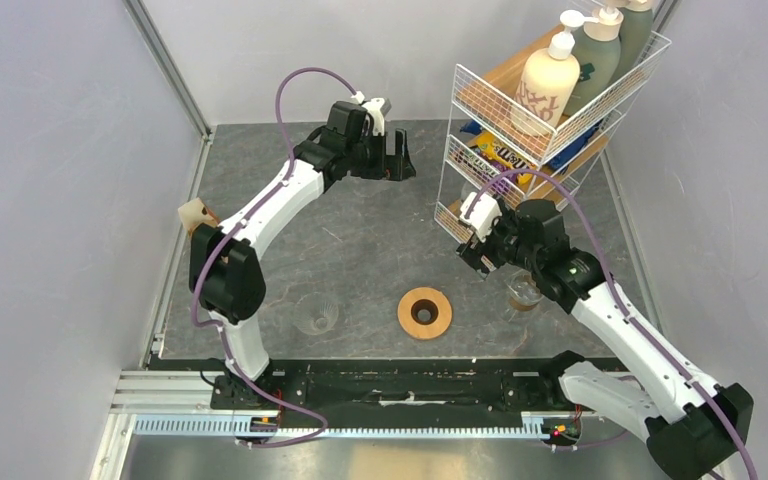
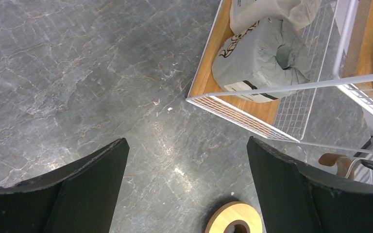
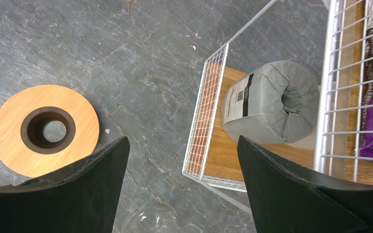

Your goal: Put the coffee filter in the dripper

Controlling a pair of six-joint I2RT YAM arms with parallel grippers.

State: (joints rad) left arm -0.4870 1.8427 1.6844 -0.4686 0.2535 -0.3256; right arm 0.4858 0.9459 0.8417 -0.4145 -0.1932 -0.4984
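the 2 arms (image 1: 278, 200) have white links and black joints. purple cables (image 1: 282, 100) trail each. the fingers (image 2: 73, 194) are matte black.

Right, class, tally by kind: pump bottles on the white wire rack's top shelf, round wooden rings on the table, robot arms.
Plastic pump bottles, cream, grey-green, dark green: 3
Round light-brown wooden ring: 1
Black-and-white robot arms, left, right: 2
Total: 6

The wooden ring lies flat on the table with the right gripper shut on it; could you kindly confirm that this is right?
Not quite. The wooden ring does lie flat on the table, but the right gripper is open and apart from it, holding nothing. The right wrist view shows this.
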